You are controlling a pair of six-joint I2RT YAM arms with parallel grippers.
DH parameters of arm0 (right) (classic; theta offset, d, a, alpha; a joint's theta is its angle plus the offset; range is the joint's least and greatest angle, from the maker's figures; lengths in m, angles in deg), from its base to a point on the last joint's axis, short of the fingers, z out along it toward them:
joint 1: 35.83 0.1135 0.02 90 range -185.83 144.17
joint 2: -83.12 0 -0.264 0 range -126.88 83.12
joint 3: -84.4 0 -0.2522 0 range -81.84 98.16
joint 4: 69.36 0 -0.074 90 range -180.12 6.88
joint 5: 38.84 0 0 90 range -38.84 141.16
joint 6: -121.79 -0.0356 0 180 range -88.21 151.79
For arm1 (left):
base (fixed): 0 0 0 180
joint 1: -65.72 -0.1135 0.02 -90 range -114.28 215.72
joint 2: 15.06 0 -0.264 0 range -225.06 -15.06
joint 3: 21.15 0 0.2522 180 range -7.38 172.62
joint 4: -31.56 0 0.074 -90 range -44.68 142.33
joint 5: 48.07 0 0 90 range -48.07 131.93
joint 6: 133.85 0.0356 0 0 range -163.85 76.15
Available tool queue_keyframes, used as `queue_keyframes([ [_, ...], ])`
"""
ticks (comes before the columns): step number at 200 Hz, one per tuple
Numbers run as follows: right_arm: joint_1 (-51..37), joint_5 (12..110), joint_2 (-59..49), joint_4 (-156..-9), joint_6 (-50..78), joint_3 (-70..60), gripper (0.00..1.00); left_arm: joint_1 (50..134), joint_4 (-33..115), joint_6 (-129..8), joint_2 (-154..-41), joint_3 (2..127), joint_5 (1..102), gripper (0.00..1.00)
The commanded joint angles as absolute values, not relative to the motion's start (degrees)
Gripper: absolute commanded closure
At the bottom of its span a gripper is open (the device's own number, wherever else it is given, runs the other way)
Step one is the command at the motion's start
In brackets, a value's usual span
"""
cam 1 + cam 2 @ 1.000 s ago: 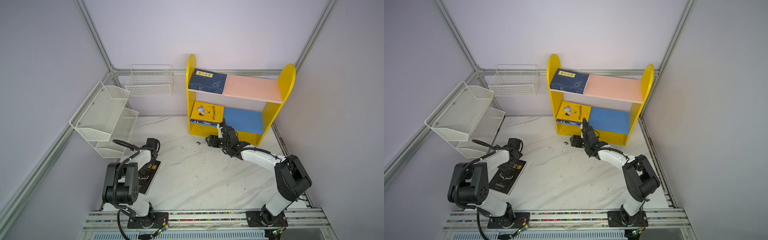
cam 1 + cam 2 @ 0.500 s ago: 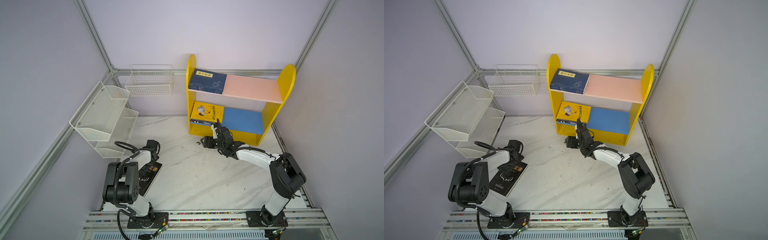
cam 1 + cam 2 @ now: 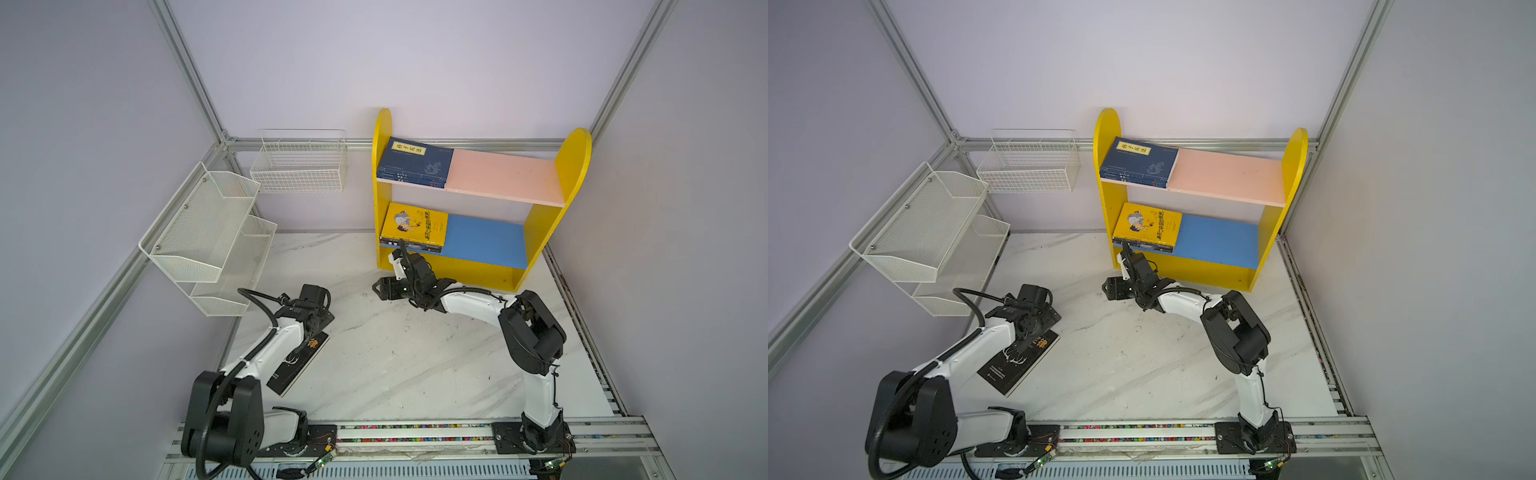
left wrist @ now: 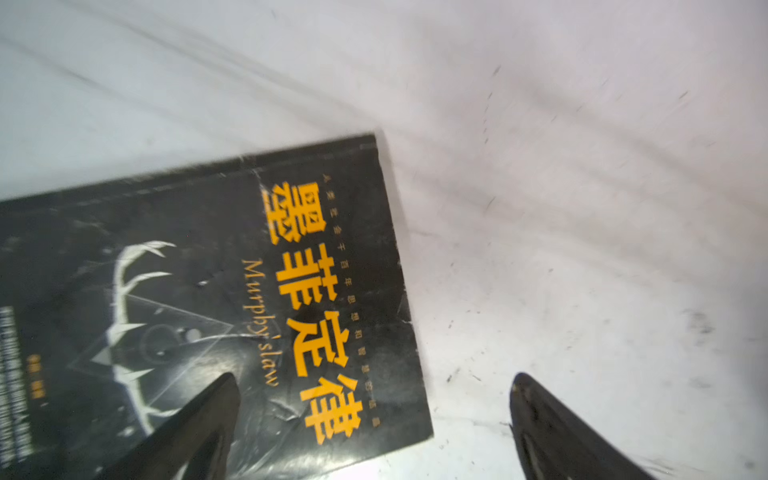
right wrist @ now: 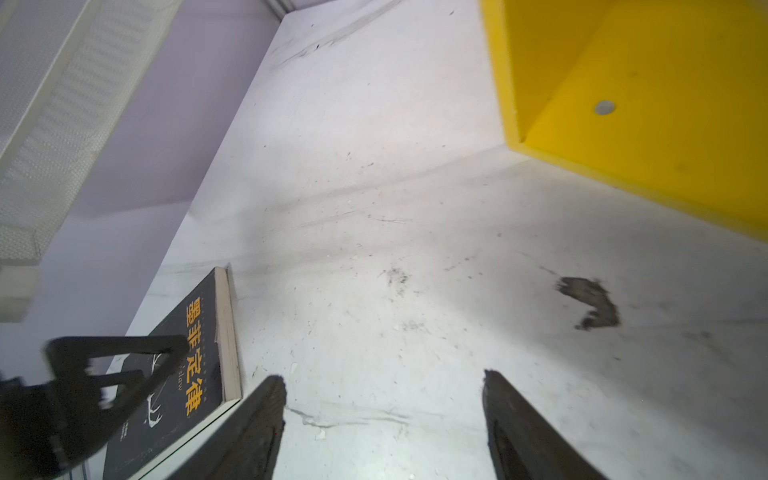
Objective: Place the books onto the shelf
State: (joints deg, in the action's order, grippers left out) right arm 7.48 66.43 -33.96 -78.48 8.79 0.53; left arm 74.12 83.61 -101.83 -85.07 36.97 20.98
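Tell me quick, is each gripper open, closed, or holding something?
Left gripper: open, straddling an edge of the black paperback book with orange title, not gripping it.
Right gripper: open, empty, above the white marble tabletop.

The shelf (image 3: 575, 166) stands upright at the back of the table (image 3: 395, 353). It has yellow round-topped sides, a pink top board (image 3: 498, 174) and a blue bottom board (image 3: 484, 241). A small pile of navy books (image 3: 415, 164) lies flat at the left end of the pink top board — the top one has a yellow label. A yellow book (image 3: 415, 222) lies flat on darker books (image 3: 415, 247) at the left end of the blue bottom board. One black book (image 3: 1021, 357) with orange letters lies flat, cover up, on the table under my left gripper (image 4: 374, 378) — well apart from the shelf.
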Motion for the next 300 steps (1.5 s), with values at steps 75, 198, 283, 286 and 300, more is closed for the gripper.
queue_keyframes([
  [75, 16.65, 80.31, -54.11, -83.88, 14.72, 25.73, 0.27, 61.78, 97.2, -119.88, -67.71, 23.06, 12.72, 0.0],
  [198, 24.41, 82.89, -68.82, -99.62, 23.22, 41.62, 0.33, 51.05, 82.1, -115.77, -65.18, 13.01, 27.14, 0.02],
  [283, 20.64, 73.68, -54.75, -98.97, 23.52, 23.59, 0.46, 70.85, 67.81, -110.26, -77.0, 18.12, 44.14, 0.08],
  [286, 20.06, 73.2, -53.83, -98.75, 23.4, 22.2, 0.46, 72.29, 67.02, -110.03, -78.26, 18.92, 44.51, 0.08],
  [300, 17.17, 71.24, -49.45, -98.66, 22.65, 16.52, 0.46, 76.81, 64.96, -108.5, -85.01, 24.28, 47.27, 0.08],
])
